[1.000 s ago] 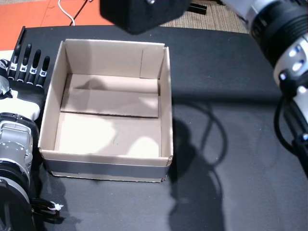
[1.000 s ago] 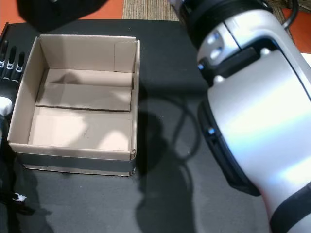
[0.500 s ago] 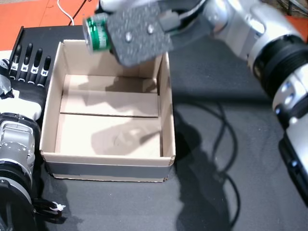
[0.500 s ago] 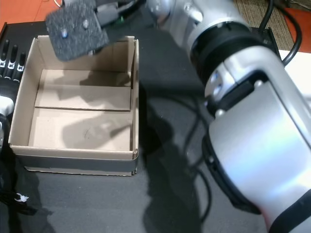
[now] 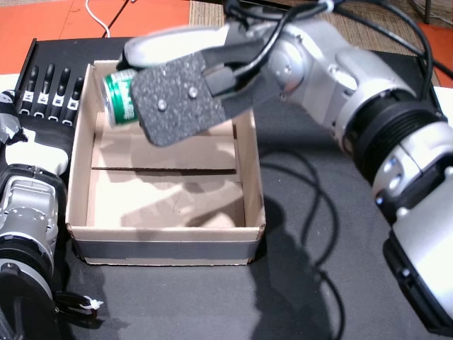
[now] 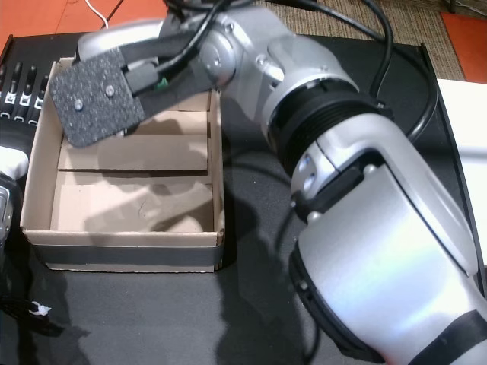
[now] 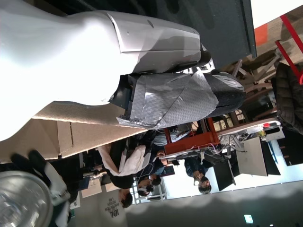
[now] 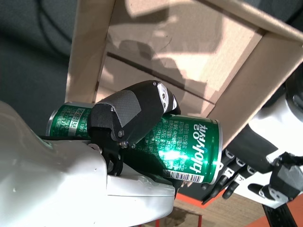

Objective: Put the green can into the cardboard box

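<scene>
Closest to me, in a head view, my left forearm lies along the left edge of the black table (image 5: 340, 283), and my left hand (image 5: 46, 88) rests flat just outside the cardboard box's (image 5: 166, 244) left wall, its dark fingers (image 5: 49, 79) straight, side by side and holding nothing. In the left wrist view that hand is hardly readable: I see white casing, a grey padded part and a strip of cardboard, with people seated at desks in the room behind.

The cardboard box stands open on the table; what shows of its floor is bare, with shadows across it.

Farther out, my right arm reaches across from the right, and my right hand (image 5: 180, 95) hangs over the box's far left corner, its rough black back turned up. In that head view only one end of the green can (image 5: 120, 98) pokes out at the left of the hand. In the other head view the hand (image 6: 95, 99) covers all but a sliver of the can. The right wrist view shows the most: the green can (image 8: 189, 146) lies on its side in my grip, a black finger (image 8: 132, 113) curled over its middle, pressing it to the white palm, above the box's open inside.
</scene>
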